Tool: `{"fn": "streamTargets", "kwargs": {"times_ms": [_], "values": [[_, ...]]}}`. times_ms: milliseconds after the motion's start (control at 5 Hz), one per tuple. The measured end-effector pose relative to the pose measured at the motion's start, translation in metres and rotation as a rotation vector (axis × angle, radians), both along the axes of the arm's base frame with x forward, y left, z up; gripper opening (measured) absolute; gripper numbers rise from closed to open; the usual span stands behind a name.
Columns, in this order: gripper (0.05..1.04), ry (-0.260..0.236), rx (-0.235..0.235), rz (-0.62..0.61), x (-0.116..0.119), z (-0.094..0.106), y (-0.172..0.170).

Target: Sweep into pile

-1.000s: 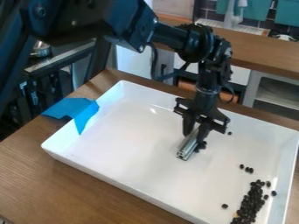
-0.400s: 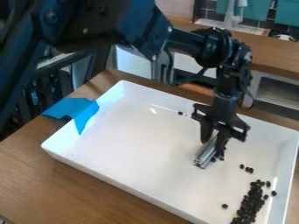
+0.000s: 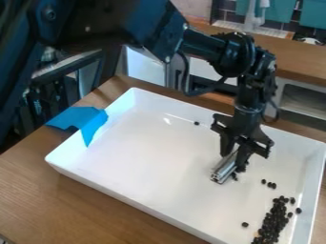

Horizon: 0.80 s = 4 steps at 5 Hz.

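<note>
Black beans [image 3: 272,185] are awaiting low, gentle strokes toward the pile [image 3: 274,221], the hand [image 3: 233,161] grasping a metal bar [image 3: 223,172].

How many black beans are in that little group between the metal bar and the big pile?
3: one bean on the left and two beans close together to its right, in the tray between the metal bar and the pile. None look hidden.

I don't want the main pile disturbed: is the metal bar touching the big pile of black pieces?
Apart. The camera view shows white tray floor between the metal bar, held in the gripper, and the big pile of black pieces.
</note>
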State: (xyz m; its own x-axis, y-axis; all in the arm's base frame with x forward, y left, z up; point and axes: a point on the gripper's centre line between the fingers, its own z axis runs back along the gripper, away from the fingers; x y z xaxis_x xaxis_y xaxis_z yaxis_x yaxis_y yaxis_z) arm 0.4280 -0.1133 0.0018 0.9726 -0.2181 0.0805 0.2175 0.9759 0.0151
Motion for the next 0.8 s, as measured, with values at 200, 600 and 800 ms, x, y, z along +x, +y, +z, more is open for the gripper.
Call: {"fn": "streamTargets", "kwargs": {"times_ms": [200,600,800], "values": [[0.351,0.0,-0.004,-0.02,-0.005,-0.001,-0.005],[0.351,0.039,-0.035,-0.075,-0.021,0.0,-0.042],[0.351,0.067,-0.052,-0.096,-0.03,-0.001,-0.054]]}}
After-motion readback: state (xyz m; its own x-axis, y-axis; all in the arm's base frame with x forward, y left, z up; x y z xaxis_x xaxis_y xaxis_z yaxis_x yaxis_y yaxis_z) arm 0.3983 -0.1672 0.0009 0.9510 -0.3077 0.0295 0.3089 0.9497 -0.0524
